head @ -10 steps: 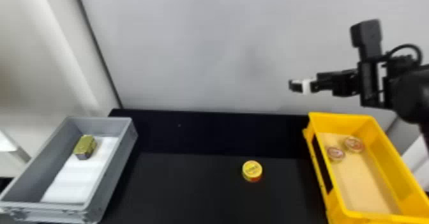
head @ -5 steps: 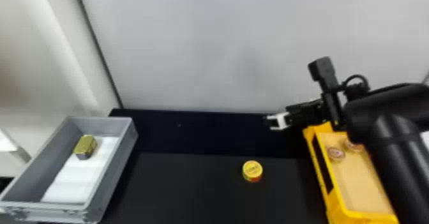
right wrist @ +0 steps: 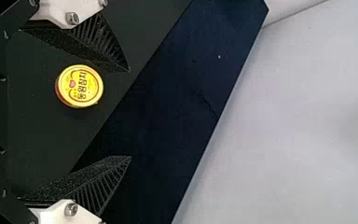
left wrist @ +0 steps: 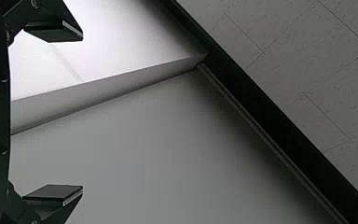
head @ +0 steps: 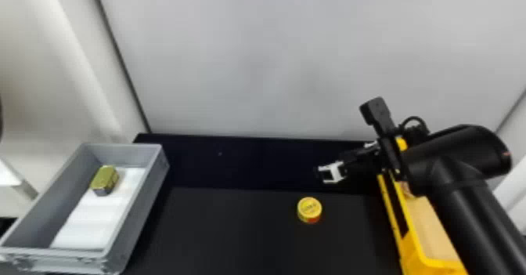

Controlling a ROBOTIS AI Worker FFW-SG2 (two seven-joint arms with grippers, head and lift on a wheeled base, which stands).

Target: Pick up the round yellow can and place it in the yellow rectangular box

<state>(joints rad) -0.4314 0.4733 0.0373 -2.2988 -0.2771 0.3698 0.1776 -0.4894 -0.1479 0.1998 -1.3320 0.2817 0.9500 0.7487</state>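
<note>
Glossy metallic can point(right wrist: 80, 86), matt tabletop point(head: 235, 231)

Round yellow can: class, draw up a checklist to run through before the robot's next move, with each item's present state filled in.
1. Yellow can in the open on the black table: ok.
2. Right gripper open: ok.
3. Yellow can centred between its fingers: not ok, it lies nearer one finger.
4. Fingers low enough to grasp: not ok, they are well above the can.
5. Whole inside of the yellow box in sight: not ok, the right arm hides part.
</note>
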